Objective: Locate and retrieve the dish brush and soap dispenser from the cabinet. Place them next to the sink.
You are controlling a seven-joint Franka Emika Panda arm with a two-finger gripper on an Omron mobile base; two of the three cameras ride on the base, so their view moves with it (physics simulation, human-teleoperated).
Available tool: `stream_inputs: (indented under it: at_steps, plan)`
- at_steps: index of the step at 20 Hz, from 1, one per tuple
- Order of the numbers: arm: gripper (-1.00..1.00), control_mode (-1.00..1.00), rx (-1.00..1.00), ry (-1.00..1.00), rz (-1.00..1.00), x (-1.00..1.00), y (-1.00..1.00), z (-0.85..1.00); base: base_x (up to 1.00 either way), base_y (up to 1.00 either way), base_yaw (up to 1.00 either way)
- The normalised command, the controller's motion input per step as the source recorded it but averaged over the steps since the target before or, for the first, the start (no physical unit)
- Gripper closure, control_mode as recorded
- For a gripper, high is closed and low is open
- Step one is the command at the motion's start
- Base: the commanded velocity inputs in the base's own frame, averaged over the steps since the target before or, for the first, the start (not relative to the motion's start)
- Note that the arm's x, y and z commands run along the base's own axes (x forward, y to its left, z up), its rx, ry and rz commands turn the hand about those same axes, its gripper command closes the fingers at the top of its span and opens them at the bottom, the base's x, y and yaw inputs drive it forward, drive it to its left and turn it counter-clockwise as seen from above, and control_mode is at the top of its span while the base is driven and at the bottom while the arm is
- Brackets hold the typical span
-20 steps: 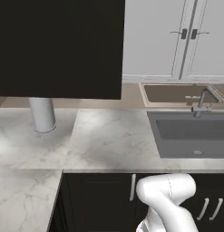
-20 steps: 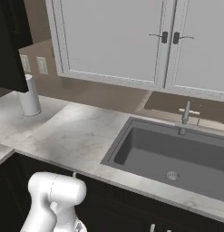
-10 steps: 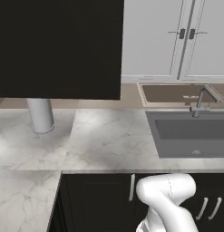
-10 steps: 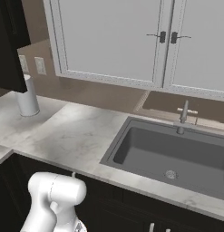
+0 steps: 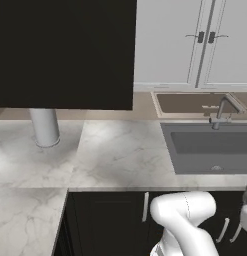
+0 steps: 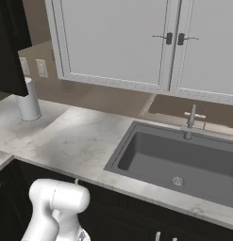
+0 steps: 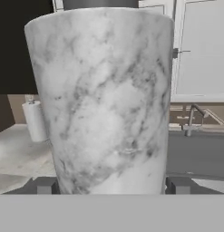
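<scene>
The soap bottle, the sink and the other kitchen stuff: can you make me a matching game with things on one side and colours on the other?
Things:
1. soap dispenser
2. sink
3. cabinet
4. grey cylinder

Clues:
A. flat black door
B. white with grey marbling, between the tool's fingertips
C. dark grey basin with a metal faucet
D. plain, standing on the counter near the black door

Pairs: 1-B, 2-C, 3-A, 4-D
</scene>
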Motion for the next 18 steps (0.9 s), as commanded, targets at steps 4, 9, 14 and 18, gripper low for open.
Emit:
stream_inputs:
  at_steps: [4, 9, 14, 18]
  plan:
    - [1.00, -1.00, 0.01, 0.04, 0.02, 0.98, -0.08, -0.08, 0.00, 0.00, 0.00]
    - [1.00, -1.00, 0.01, -0.03, 0.00, 0.97, -0.28, -0.28, 0.00, 0.00, 0.00]
    - [1.00, -1.00, 0.00, -0.12, 0.00, 0.88, -0.30, -0.43, 0.00, 0.00, 0.00]
    - [1.00, -1.00, 0.00, -0.09, 0.01, 0.81, -0.31, -0.53, 0.00, 0.00, 0.00]
